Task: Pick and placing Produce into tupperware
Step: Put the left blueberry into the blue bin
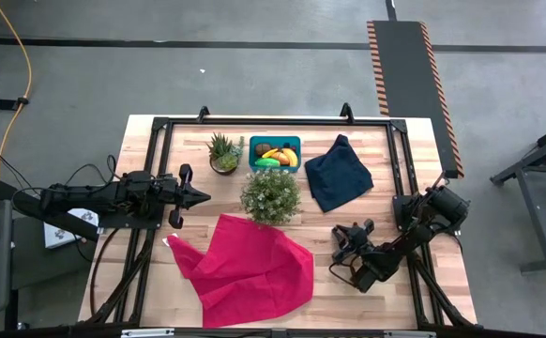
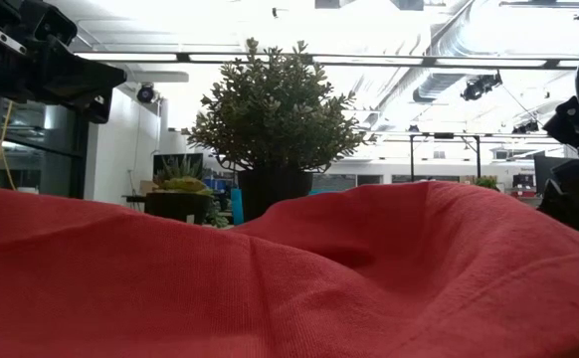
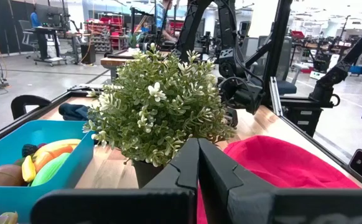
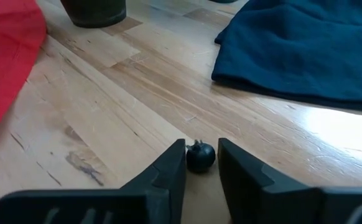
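Observation:
A tiny dark round berry (image 4: 200, 157) of the produce lies on the bare wood near the table's right side. My right gripper (image 4: 201, 163) (image 1: 341, 246) is low over the table, one finger on each side of the berry, with a narrow gap. The teal tupperware (image 1: 254, 141) stands at the far middle and holds a banana, orange, green and brown pieces (image 1: 279, 156) (image 3: 41, 163). My left gripper (image 1: 203, 196) (image 3: 198, 155) hovers shut at the table's left, pointing level at the bushy plant. My right gripper's fingers (image 4: 171, 165) flank the dark berry's two sides (image 4: 190, 157), slanting down toward the table. The berry rests on the wood. One finger seems to meet it, but I cannot tell whether both touch.
A bushy potted plant (image 1: 271, 195) stands mid-table and a small spiky plant (image 1: 223, 152) beside the tub. A navy cloth (image 1: 339, 173) (image 4: 305, 50) lies just beyond the berry. A red cloth (image 1: 245, 268) covers the near middle and fills the low view (image 2: 289, 278).

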You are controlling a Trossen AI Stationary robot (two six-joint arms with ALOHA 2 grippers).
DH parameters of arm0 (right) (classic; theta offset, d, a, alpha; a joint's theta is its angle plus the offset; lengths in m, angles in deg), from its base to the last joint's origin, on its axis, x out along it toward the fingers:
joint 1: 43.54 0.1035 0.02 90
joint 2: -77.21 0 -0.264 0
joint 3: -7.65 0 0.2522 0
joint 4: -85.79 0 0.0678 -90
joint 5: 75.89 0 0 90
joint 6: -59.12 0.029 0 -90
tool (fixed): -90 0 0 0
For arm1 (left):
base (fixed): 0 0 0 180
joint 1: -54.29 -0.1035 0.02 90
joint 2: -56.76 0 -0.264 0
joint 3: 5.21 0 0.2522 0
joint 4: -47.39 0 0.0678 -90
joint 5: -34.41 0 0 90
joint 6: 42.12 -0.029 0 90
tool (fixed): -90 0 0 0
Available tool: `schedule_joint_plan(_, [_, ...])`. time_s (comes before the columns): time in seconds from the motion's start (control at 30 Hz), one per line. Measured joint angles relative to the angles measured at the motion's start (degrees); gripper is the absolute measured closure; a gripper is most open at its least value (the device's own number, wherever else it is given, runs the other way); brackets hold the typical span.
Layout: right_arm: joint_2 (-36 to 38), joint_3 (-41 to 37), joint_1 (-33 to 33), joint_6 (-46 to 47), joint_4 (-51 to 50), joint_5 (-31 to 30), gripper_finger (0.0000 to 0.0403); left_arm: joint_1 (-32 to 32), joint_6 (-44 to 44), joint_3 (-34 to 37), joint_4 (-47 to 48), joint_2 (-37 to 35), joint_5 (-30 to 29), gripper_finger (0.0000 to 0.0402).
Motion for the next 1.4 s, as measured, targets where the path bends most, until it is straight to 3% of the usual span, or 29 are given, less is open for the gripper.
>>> schedule_joint_plan(0.4, [0.0, 0.0, 0.17, 0.26, 0.24, -0.46, 0.0349, 0.0, 0.0, 0.0, 0.0, -0.02, -0.02, 0.0401])
schedule_joint_plan(0.83, [2.93, 0.02, 1.45, 0.29, -0.22, -2.8, 0.0352, 0.02, -0.01, 0.0, 0.02, -0.01, -0.02, 0.0401])
schedule_joint_plan(1.1, [11.33, 0.02, 2.94, -0.19, -5.97, -2.87, 0.0352, 0.0, 0.0, 0.0, 0.0, -0.01, -0.01, 0.0401])
schedule_joint_plan(1.4, [26.24, 0.02, 4.42, -3.85, -13.74, -2.88, 0.0352, 0.02, 0.0, 0.0, 0.0, -0.02, 0.0, 0.0401])
